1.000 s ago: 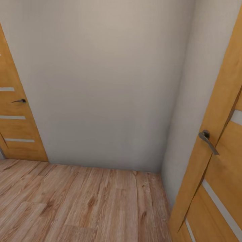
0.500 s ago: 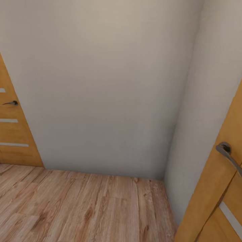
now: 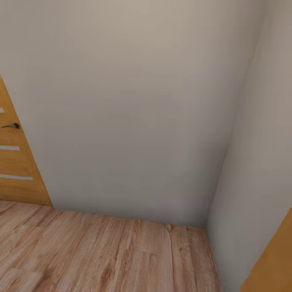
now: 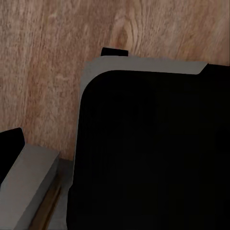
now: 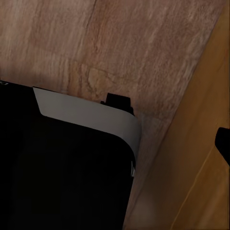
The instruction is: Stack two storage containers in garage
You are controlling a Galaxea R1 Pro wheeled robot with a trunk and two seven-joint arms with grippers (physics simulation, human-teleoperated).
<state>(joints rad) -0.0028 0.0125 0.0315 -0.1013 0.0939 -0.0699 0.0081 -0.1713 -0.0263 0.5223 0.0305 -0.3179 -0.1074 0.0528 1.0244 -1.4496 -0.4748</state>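
Right-hand door [image 3: 273, 263] now nearly out of frame, camera swung left; both tools' spread impossible to tell.

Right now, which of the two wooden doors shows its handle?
The door at the head view's left edge: its dark lever handle and pale stripes show. The lower-right door shows bare wood.

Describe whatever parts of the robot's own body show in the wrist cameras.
Each wrist view shows a large black slab with rounded corners, rimmed by a pale grey band, with a small black tab beyond its edge. No cables or markings are visible. Fingers cannot be made out.
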